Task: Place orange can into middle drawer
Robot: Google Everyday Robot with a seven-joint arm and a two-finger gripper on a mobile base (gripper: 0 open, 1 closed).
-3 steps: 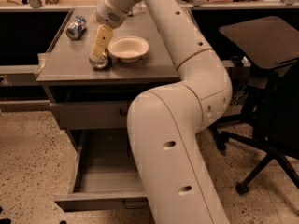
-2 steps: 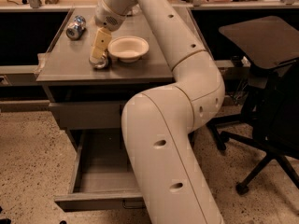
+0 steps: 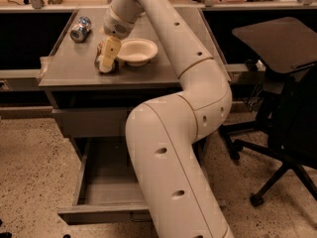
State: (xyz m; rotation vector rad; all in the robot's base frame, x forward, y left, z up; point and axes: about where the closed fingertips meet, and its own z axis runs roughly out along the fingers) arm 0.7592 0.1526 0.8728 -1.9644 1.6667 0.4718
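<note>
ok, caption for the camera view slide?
Tool down at the orange can beside the white bowl on the cabinet top; middle drawer open below.

Down on the desk (image 3: 69, 71) top, left of centre: claw (image 3: 106, 63) set over the orange can (image 3: 100, 59), hiding most of it. Just right, a white bowl (image 3: 137, 51); far left, a blue-and-silver can (image 3: 80, 29) on its side. Below, pulled open toward the near side, the middle drawer (image 3: 99, 214); above it, a shut drawer (image 3: 89, 122). Across both, the thick cream arm (image 3: 173, 148). Farther right, a dark office chair (image 3: 277, 98).
</note>
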